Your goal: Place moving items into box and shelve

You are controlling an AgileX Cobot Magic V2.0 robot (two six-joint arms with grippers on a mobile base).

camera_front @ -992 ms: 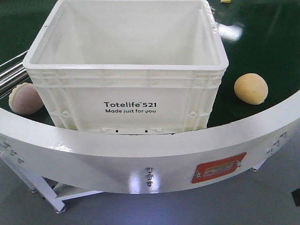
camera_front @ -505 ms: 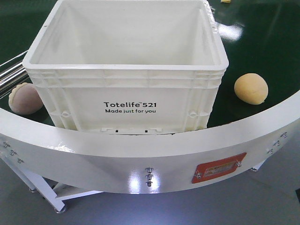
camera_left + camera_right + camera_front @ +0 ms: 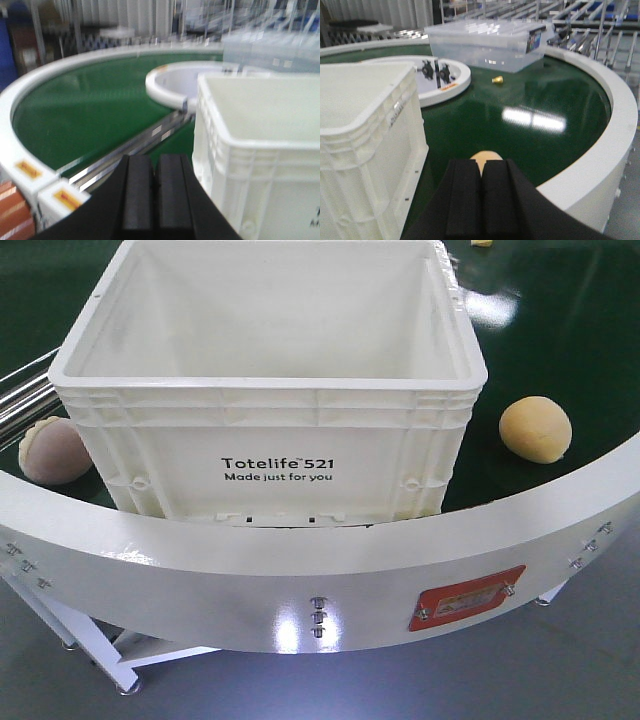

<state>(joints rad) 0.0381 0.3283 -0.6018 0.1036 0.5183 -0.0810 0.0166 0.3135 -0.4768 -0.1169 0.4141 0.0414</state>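
Nothing on the green belt (image 3: 590,360) had shifted since the earlier frames; only a dark shape at the lower right edge of the front view had gone. The box (image 3: 270,465) stood open and empty against the white curved rim (image 3: 300,570). The pale pinkish bun (image 3: 52,452) lay on the belt just beside the box's left wall, and the yellow-orange bun (image 3: 536,429) lay on the belt to its right, a little apart from it. From the right wrist, the right gripper (image 3: 481,200) had its black pads pressed together with nothing between them. The yellow-orange bun peeked out just beyond its tips, not touching them as far as could be seen, with the box's wall to the left. The left gripper (image 3: 155,195) was likewise closed on nothing, its pads meeting along a thin seam. The box's corner rose just to its right, and the pinkish bun was out of that blurred view.
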